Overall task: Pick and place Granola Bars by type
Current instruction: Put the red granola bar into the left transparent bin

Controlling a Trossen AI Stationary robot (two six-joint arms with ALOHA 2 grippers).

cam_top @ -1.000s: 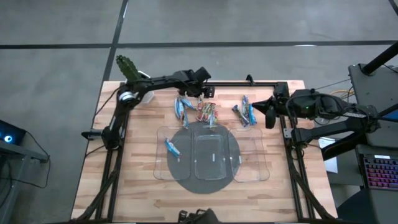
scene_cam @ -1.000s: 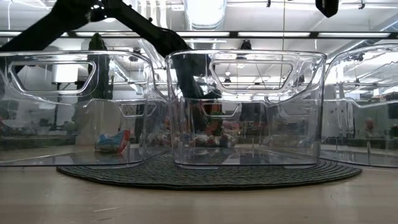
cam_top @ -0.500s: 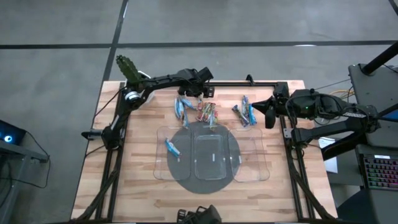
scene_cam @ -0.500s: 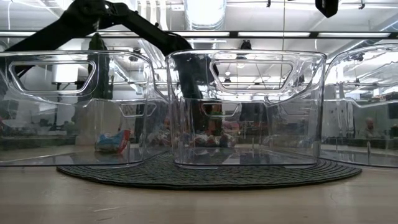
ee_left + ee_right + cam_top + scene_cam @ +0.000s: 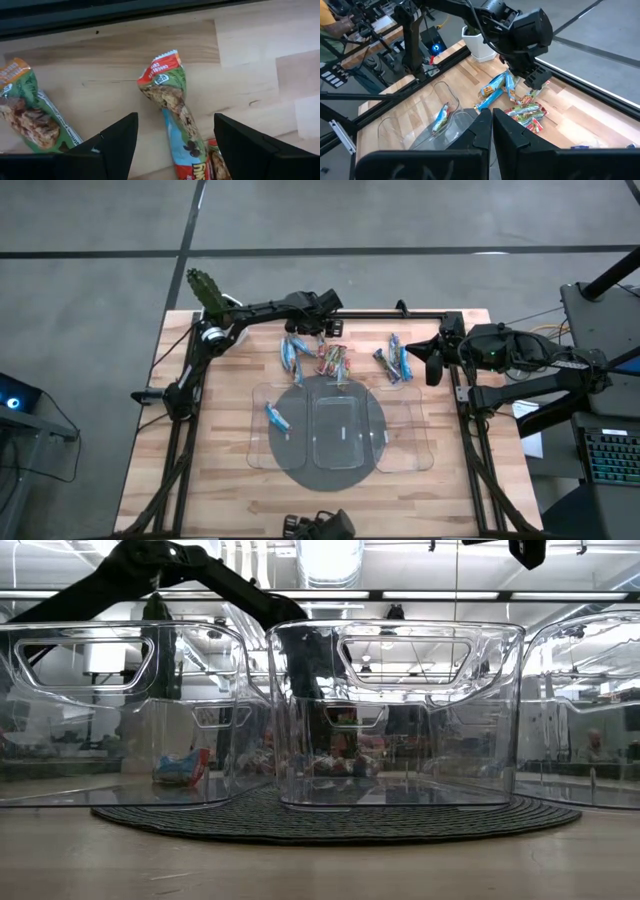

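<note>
1. Left gripper (image 5: 331, 333) poised at the far edge of the table (image 5: 210, 470), fingers (image 5: 117, 145) spread wide, nothing between them but a red-and-blue granola bar (image 5: 175, 125) lying flat on the wood.
2. Just beside it, a green-wrapped bar (image 5: 30, 112), also flat on the boards, outside the fingers.
3. Below the gripper in the high view, a loose pile of red-pink bars (image 5: 332, 361), with a cluster of light blue bars (image 5: 293, 352) to its left.
4. Farther right, a separate small group of bars (image 5: 396, 361) on the bare wood.
5. Nearer the front, three clear trays (image 5: 338, 430) side by side over a dark round mat (image 5: 300, 470); one blue bar (image 5: 276, 417) inside the left tray.
6. Right gripper (image 5: 436, 366) parked at the table's right edge, fingers (image 5: 480, 135) pressed together, empty.
</note>
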